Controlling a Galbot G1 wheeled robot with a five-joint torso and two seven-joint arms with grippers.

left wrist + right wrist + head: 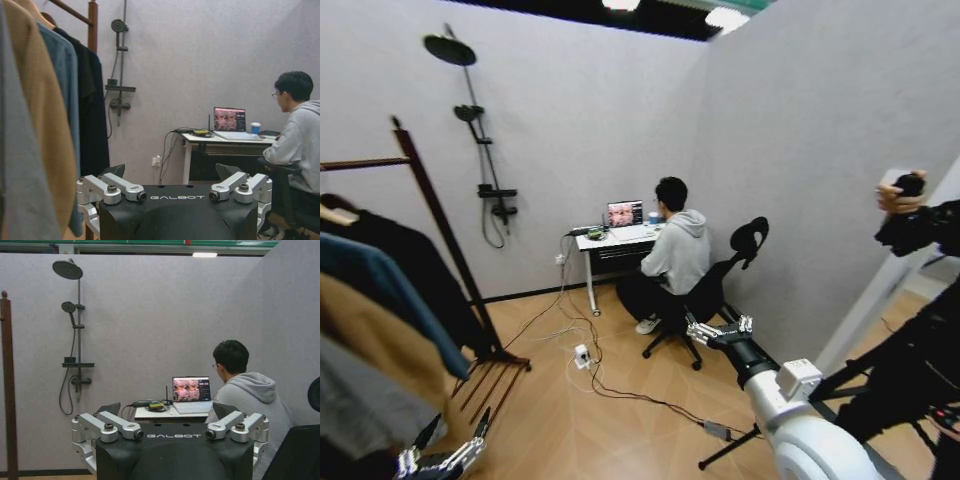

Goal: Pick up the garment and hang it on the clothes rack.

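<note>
"GALBOT" is showing on both wrists; left gripper (445,455) and right gripper (718,330) are both sitting wide, empty. Garment (415,265) is hanging on clothes rack (435,215) at 9 o'clock.

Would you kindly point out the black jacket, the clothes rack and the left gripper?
black jacket (95,115), left wrist view, on its front panel.
clothes rack (430,205), head view, on its slanting wooden post.
left gripper (448,462), head view, midway between its open fingertips.
</note>
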